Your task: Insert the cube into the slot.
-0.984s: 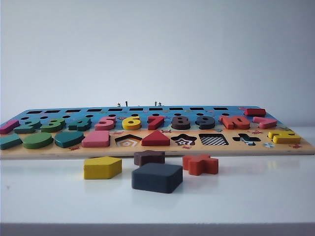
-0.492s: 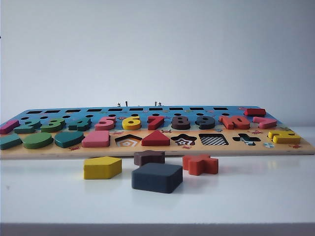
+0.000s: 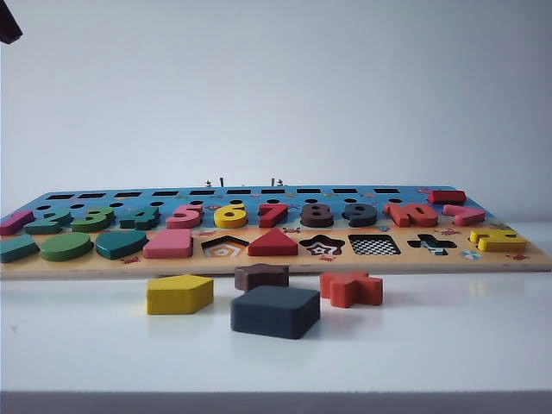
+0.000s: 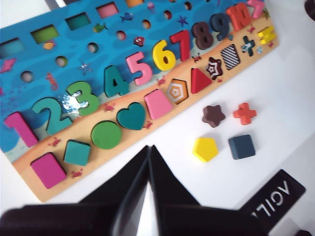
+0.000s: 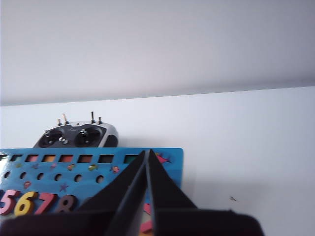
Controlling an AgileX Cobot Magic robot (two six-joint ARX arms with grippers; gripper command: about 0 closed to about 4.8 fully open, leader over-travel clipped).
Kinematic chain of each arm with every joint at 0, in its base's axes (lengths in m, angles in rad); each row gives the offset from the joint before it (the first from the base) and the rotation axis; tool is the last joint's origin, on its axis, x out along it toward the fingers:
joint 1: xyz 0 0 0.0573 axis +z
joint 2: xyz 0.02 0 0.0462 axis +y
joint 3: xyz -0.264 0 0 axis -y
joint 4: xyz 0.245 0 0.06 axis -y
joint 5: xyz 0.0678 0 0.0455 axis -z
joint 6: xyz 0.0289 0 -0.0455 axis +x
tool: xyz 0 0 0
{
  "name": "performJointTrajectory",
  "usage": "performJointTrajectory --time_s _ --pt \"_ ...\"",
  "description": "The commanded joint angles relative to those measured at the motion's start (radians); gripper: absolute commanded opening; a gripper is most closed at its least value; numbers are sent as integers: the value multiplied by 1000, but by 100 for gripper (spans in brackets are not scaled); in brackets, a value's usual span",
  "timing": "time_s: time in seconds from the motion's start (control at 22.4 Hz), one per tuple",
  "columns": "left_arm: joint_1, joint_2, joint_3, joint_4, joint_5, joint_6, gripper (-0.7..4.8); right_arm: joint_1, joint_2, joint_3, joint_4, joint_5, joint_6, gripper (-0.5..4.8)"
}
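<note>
The cube (image 3: pixel 274 310) is a flat slate-blue block lying on the white table in front of the puzzle board (image 3: pixel 276 264). The left wrist view shows the cube (image 4: pixel 241 146) beside a yellow pentagon. The slot (image 3: pixel 374 245) is the checkerboard square recess in the board's front row, between the star and cross recesses; it also appears as the slot (image 4: pixel 231 56) in the left wrist view. My left gripper (image 4: pixel 149 147) hangs shut and empty above the table near the board's front edge, well away from the cube. My right gripper (image 5: pixel 147 152) is shut and empty over the board's far right corner.
Loose on the table lie a yellow pentagon (image 3: pixel 178 294), a brown star (image 3: pixel 261 276) and an orange cross (image 3: pixel 351 288). A remote controller (image 5: pixel 76 136) sits behind the board. A dark arm part (image 3: pixel 7 21) shows at the exterior view's upper left corner. A black labelled part (image 4: pixel 275 196) of the robot shows at the left wrist view's lower right.
A dark part of an arm has come into the exterior view's upper left corner. The cube, the loose pieces and the board have not moved.
</note>
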Motion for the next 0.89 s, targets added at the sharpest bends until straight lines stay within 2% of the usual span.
performJointTrajectory --time_s 0.04,0.18,0.31,0.45,0.63,0.76,0.85,0.89 --pt "0 31 45 -51 38 2 17 66 84 79 -30 0 -9 -3" --pt "0 57 77 -77 73 2 17 127 167 164 -124 -5 -35 -1" --pt "0 90 106 -79 129 2 17 204 294 310 -329 -38 -156 0" --pt "0 114 116 -84 146 1 17 239 379 424 -469 -42 -219 0" --pt "2 132 116 -97 146 2 17 252 451 513 -572 -183 -268 22" --pt "3 138 116 -97 146 2 17 253 484 544 -628 -282 -272 89" --pt "3 140 116 -96 146 2 17 280 525 570 -690 -364 -311 232" --pt "3 140 116 -95 146 2 17 293 537 576 -709 -378 -324 270"
